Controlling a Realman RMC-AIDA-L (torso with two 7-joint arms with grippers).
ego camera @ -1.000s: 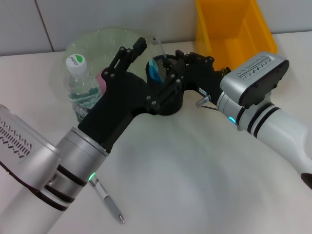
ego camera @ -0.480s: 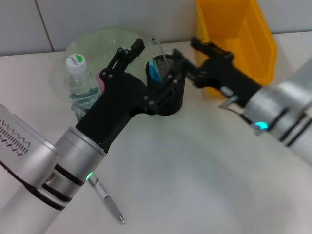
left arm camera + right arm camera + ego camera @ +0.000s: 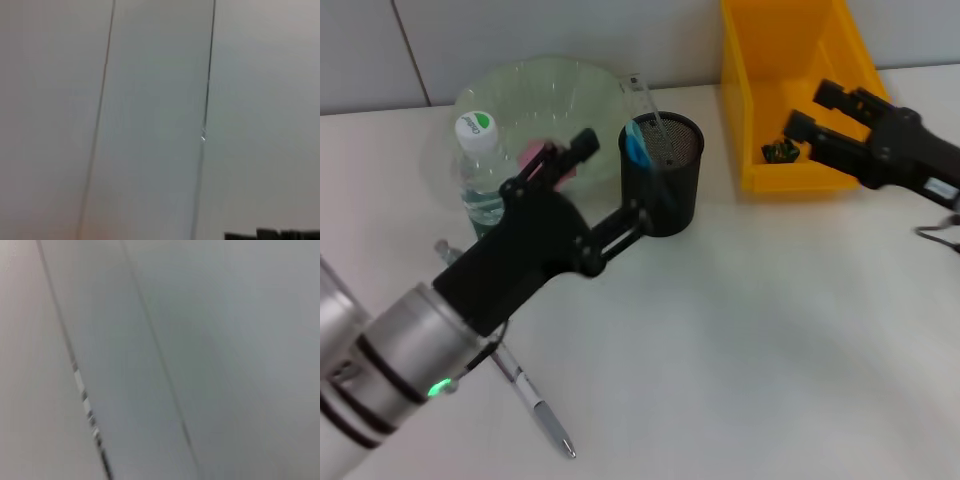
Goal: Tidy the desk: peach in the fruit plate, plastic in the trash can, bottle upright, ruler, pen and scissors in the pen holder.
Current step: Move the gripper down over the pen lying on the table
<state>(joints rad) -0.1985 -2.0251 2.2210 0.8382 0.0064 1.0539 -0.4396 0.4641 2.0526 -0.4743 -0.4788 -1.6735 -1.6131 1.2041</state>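
Observation:
In the head view, the black mesh pen holder (image 3: 662, 180) holds blue-handled scissors (image 3: 637, 148) and a clear ruler (image 3: 644, 98). My left gripper (image 3: 612, 177) is open and empty just left of the holder. Behind it, a pink peach (image 3: 533, 153) shows partly, on the green fruit plate (image 3: 555, 85). The bottle (image 3: 478, 170) stands upright beside the plate. A pen (image 3: 542, 415) lies on the table near the front, partly under my left arm. My right gripper (image 3: 808, 107) hovers open over the yellow trash can (image 3: 790, 60). A small dark crumpled piece (image 3: 780, 150) lies inside the can.
The trash can stands at the back right against the wall. White tabletop (image 3: 750, 340) stretches in front of the pen holder and to the right. Both wrist views show only pale wall panels.
My right arm has pulled away from the pen holder to the right, over the yellow can. My left arm has drawn back and lower, uncovering the holder.

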